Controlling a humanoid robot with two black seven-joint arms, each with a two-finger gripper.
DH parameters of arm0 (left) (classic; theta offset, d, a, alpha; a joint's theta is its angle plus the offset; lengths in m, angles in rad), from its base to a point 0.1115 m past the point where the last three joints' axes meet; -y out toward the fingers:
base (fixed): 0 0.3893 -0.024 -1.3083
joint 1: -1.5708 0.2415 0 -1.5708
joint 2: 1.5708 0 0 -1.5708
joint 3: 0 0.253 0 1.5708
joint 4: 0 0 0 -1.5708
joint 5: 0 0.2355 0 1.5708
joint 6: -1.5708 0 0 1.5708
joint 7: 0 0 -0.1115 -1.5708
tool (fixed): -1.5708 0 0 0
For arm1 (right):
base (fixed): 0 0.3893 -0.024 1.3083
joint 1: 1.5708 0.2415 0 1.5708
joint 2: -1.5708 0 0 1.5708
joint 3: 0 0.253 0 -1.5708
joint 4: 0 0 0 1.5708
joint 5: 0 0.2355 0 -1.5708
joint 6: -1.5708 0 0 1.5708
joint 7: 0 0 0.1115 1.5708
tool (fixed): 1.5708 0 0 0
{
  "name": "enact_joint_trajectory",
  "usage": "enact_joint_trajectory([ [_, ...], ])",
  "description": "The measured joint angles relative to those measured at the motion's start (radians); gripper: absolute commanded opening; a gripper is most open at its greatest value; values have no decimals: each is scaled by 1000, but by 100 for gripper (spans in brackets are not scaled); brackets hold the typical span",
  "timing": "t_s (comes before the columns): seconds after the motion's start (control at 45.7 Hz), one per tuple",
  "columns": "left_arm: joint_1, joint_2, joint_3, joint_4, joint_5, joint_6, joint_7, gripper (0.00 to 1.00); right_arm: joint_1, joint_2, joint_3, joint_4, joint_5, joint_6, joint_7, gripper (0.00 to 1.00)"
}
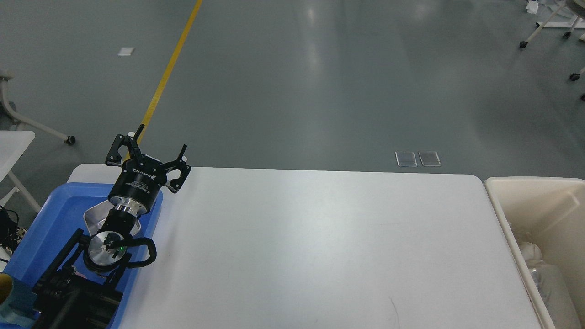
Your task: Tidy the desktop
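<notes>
1. Now the counter point(320, 246) filled the middle of the view, and no loose items showed on its white top.
2. At its left edge sat a blue tray point(41, 228) holding a metal dish point(93, 217); at its right stood a beige bin point(534, 214) with pale rubbish inside.
3. Above the tray's far corner, the left gripper point(153, 155) hovered with its jaws spread wide and held nothing.
4. The right gripper was out of view.
5. Clearing looked all but finished; the next move probably called only for pulling the right arm back from the bin.
</notes>
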Motion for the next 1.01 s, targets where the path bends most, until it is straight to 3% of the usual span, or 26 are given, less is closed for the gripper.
enact_joint_trajectory([
  [0.35, 36, 25, 10, 0, 5, 53, -2, 97, 264, 149, 1, 8, -8, -2, 0, 100],
  [0.438, 39, 36, 10, -1, 6, 55, -6, 97, 289, 191, 4, 10, -8, -2, 23, 100],
  [0.503, 40, 39, 9, -1, 8, 56, -8, 97, 302, 210, 6, 10, -12, -2, 111, 100],
  [0.525, 40, 39, 9, -1, 9, 56, -9, 97, 306, 216, 6, 10, -15, -2, 170, 100],
  [0.569, 40, 40, 9, -1, 10, 57, -14, 97, 312, 227, 2, 10, -22, -2, 334, 100],
  [0.657, 41, 41, 9, -1, 10, 62, -20, 97, 313, 246, -6, 9, -29, -3, 596, 100],
  [0.7, 41, 42, 9, -1, 10, 68, -21, 97, 312, 260, -8, 9, -30, -3, 698, 100],
  [0.744, 41, 42, 9, -1, 11, 78, -22, 97, 309, 281, -10, 9, -30, -3, 770, 100],
  [0.832, 41, 44, 9, -1, 11, 97, -22, 97, 302, 317, -11, 9, -31, 0, 815, 100],
  [1.007, 41, 56, 9, -1, 11, 89, -15, 97, 291, 362, 45, 13, 24, 24, 814, 100],
])
